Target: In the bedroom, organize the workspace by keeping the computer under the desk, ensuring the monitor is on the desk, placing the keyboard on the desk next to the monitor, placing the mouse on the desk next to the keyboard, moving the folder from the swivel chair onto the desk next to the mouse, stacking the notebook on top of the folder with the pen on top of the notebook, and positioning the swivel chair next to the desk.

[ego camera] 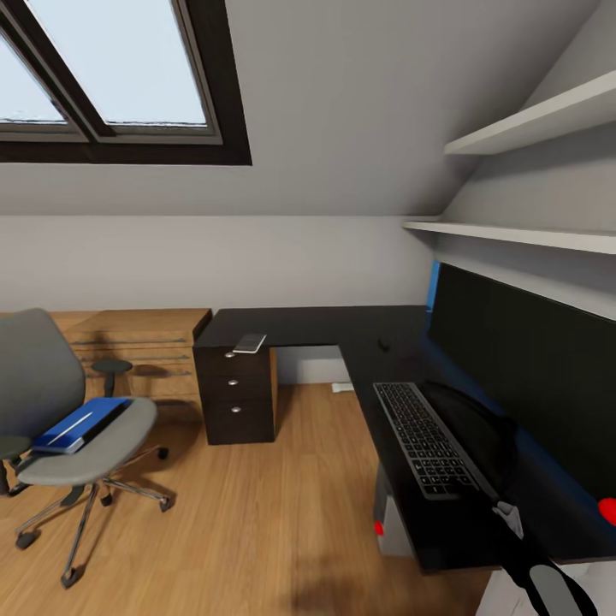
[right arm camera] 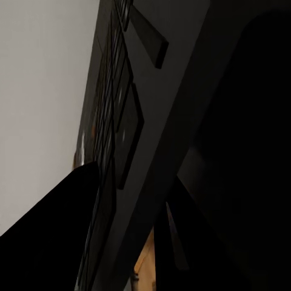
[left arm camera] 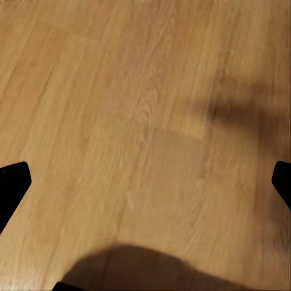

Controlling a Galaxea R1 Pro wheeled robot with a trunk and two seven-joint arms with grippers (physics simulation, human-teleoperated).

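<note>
An attic bedroom with a sloping ceiling, a skylight [ego camera: 111, 77] and a light wood floor [ego camera: 257, 513]. An L-shaped desk [ego camera: 316, 327] with a glossy black top runs along the back wall and turns down the right side; a black drawer unit [ego camera: 238, 393] with round silver knobs stands under its left end. On the right arm of the desk a wide monitor [ego camera: 522, 368] stands with its black screen facing the room. To the left, well apart from the desk, a grey padded swivel chair [ego camera: 81, 428] sits on a chrome star base with castors, and behind it is a low light-wood cabinet [ego camera: 141, 342]. Under the desk's near end a light grey computer [ego camera: 393, 522] shows partly, with a small red light. A flat black keyboard [ego camera: 421, 436] with dark grey keys lies on the desk in front of the monitor, near the desk's edge. A thin bright blue folder [ego camera: 81, 423] with white page edges lies on the chair seat. A small pale flat thing [ego camera: 249, 343] rests on the desk above the drawers, and a tiny black mouse [ego camera: 383, 345] sits at the desk's inner corner. The right arm [ego camera: 513, 522] reaches over the desk beside the keyboard; the right wrist view looks closely along the keyboard's keys, and I cannot tell how its claw stands. The left claw [left arm camera: 145, 182] hangs over bare floor, fingers [left arm camera: 12, 182] spread wide, holding nothing.
</note>
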